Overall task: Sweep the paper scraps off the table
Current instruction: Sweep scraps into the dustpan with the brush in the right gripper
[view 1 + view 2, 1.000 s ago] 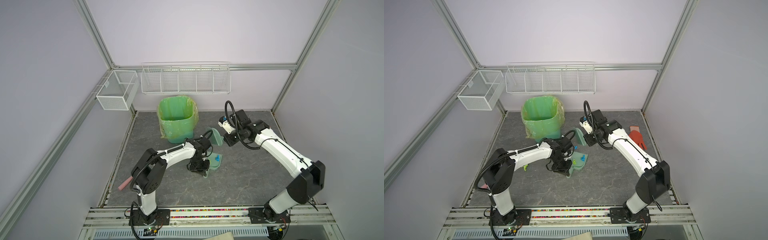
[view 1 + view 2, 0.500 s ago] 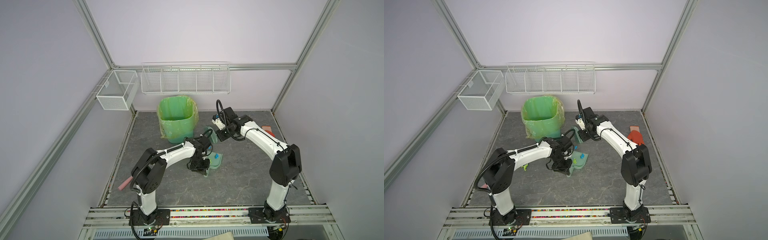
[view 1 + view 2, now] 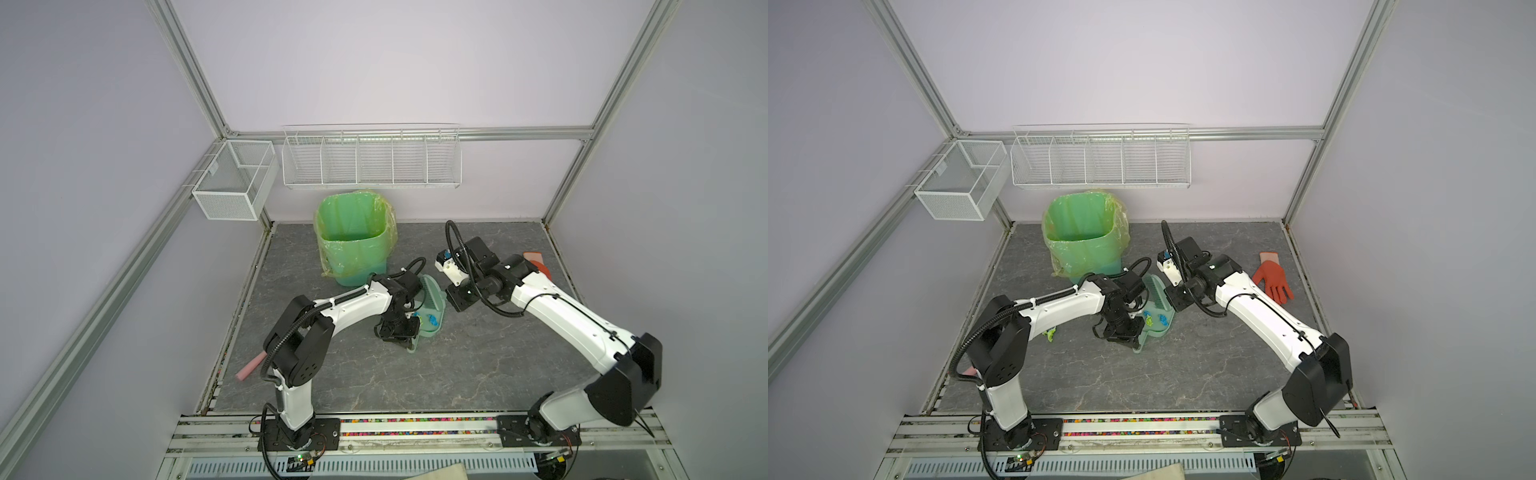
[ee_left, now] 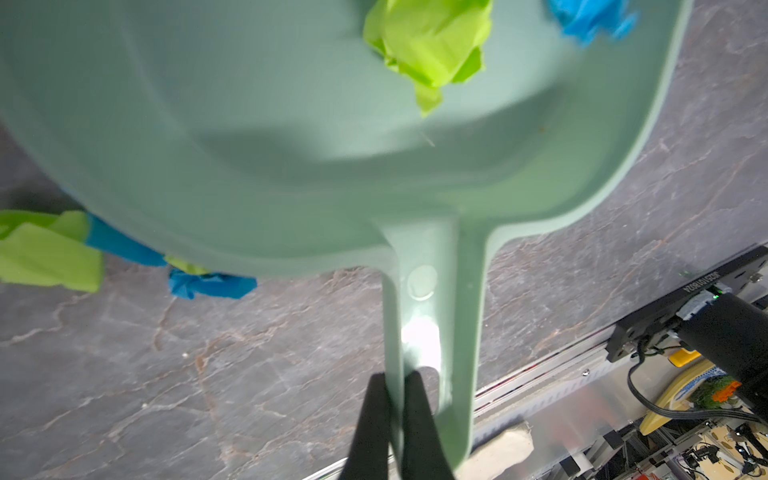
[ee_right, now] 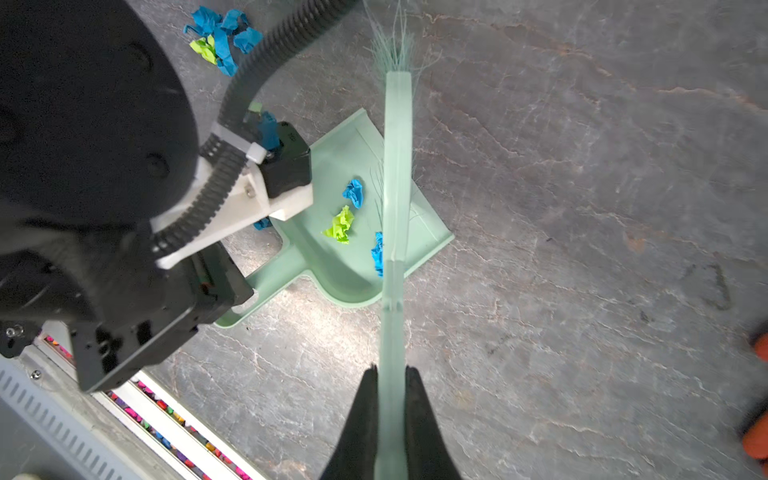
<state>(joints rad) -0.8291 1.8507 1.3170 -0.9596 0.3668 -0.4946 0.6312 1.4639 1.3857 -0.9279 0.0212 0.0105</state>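
Paper scraps [image 5: 341,224]: blue and lime wads, three lying in the dustpan [image 5: 345,266], others loose on the table [image 5: 582,208] beside it. Left gripper [image 4: 395,379]: pinching the dustpan handle. Right gripper [image 5: 390,372]: clamped on the brush [image 5: 397,166] handle, brush crossing above the pan. Lined green bin [image 3: 353,245] behind; orange glove [image 3: 1273,280] near the table's right edge.

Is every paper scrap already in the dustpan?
No, the right wrist view shows a clump of blue and green paper scraps lying on the table outside the dustpan.
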